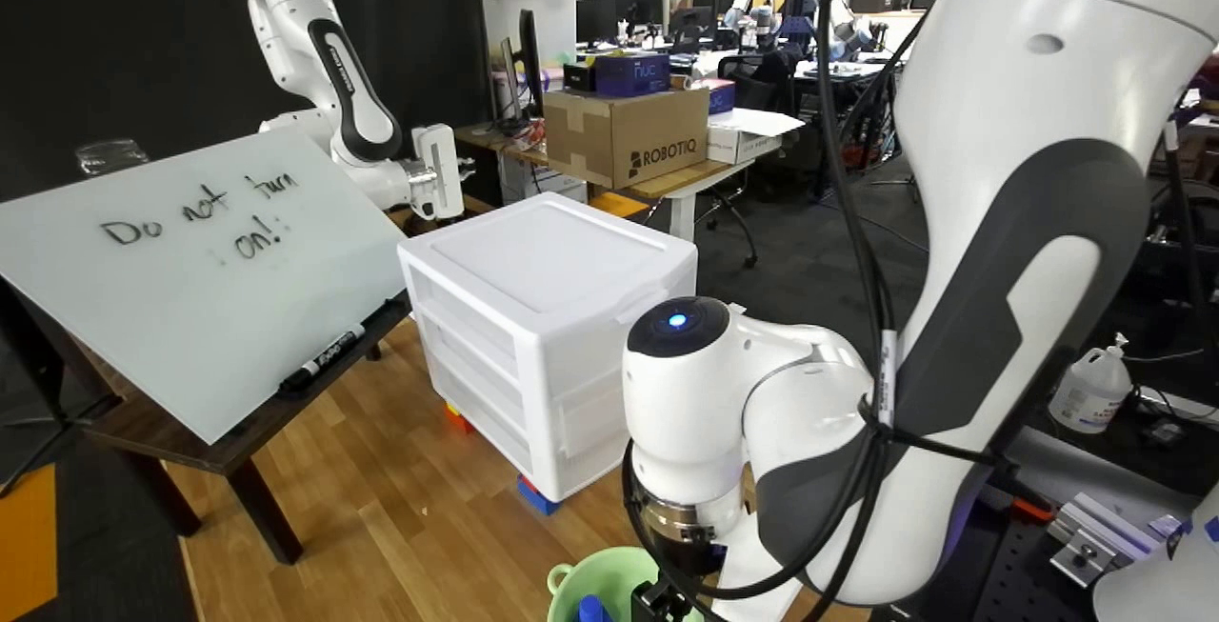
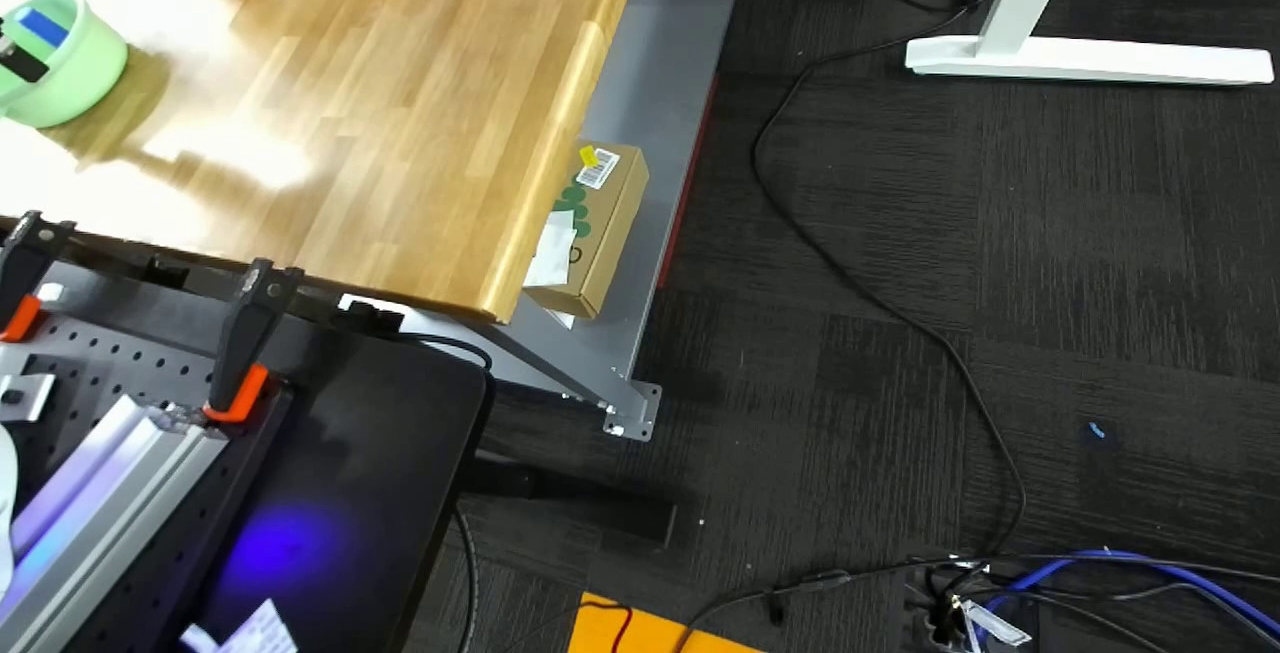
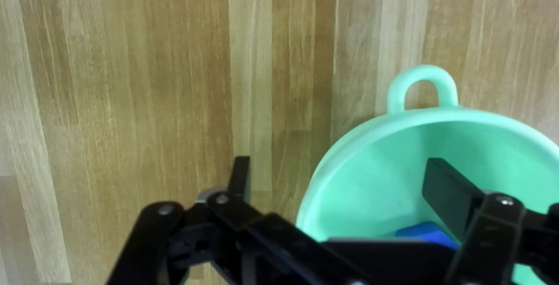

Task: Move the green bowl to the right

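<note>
So, wrist view first: the gripper (image 3: 343,178) is spread wide, with one finger (image 3: 452,197) over the inside of the green bowl (image 3: 380,180) and the other outside the rim, over the wooden table (image 3: 131,80). Looks like the rim crosses between them, but I can't tell from this angle if either one sits below it. The bowl is lower right, loop handle (image 3: 422,72) pointing up the frame, and there's a blue thing (image 3: 426,231) inside, partly hidden by the gripper.

Next, in an exterior view, the arm (image 1: 962,317) fills much of the right side, and the bowl is under its wrist, cut off by the bottom edge. A white drawer unit (image 1: 548,255) stands farther back on the table, a blue block (image 1: 538,498) poking out under one corner. Off to the left, a tilted board (image 1: 200,308) says "Do not turn on!", with a marker (image 1: 324,357) along its lower edge. Behind it you get a second arm (image 1: 348,89).

Finally, in an exterior view with two clamps (image 2: 250,318) at the table edge, the bowl sits on the table at far left, a dark bit of gripper over it. A cardboard box (image 2: 610,223) is on the shelf (image 2: 675,63) below.
</note>
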### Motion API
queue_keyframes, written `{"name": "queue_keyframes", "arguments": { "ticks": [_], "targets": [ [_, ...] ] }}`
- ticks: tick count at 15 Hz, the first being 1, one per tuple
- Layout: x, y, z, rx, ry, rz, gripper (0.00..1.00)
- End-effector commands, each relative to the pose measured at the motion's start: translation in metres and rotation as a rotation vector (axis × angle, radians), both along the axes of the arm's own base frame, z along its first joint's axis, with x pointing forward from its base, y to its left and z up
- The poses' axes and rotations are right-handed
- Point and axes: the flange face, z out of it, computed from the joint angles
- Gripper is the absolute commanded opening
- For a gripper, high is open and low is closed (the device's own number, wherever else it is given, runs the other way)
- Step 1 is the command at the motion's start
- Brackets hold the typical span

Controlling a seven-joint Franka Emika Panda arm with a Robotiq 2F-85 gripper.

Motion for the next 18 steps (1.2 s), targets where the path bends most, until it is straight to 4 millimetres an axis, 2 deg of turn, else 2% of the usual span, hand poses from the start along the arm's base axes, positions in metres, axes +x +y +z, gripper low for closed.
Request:
{"name": "queue_keyframes", "arguments": {
  "ticks": [1,2,3,13,15,18],
  "targets": [
    [0.003,-0.011,-0.003,0.046,0.007,0.013,1.0],
    [0.004,-0.013,-0.003,0.052,0.009,0.016,0.91],
    [0.005,-0.014,-0.003,0.057,0.011,0.019,0.73],
    [0.008,-0.016,0.005,0.111,0.027,0.029,0.03],
    [0.007,-0.015,0.008,0.131,0.023,0.038,0.0],
    [0.004,-0.013,0.015,0.128,0.021,0.039,0.02]
  ]
}}
